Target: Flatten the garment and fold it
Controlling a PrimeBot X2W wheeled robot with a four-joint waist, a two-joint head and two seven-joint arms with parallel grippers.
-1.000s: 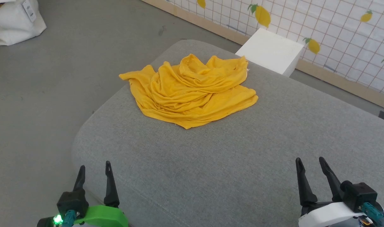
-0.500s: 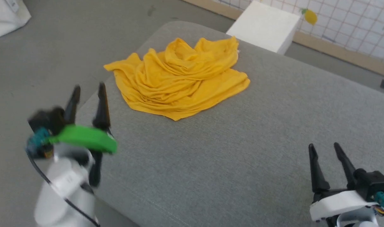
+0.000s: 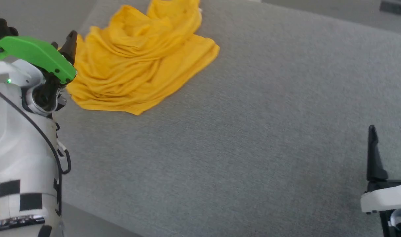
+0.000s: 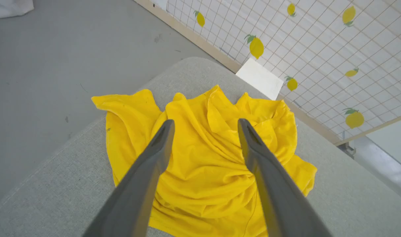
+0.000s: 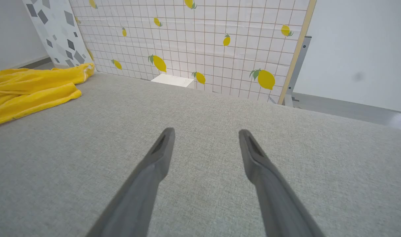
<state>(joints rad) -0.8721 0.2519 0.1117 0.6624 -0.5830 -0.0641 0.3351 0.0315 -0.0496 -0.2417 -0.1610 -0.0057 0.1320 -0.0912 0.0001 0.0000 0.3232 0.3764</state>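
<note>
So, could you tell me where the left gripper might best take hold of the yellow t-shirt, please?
Probably the flap that sticks out at the garment's left in the left wrist view, clear of the bunched folds. The open left gripper hangs above the heap, so coming down from above onto that edge looks easiest.

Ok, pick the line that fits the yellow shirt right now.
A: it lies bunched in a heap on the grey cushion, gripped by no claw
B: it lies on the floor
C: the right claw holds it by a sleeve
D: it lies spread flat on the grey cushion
A: the yellow shirt sits in rumpled folds on the grey cushion; the left claw and right claw are both open.
</note>
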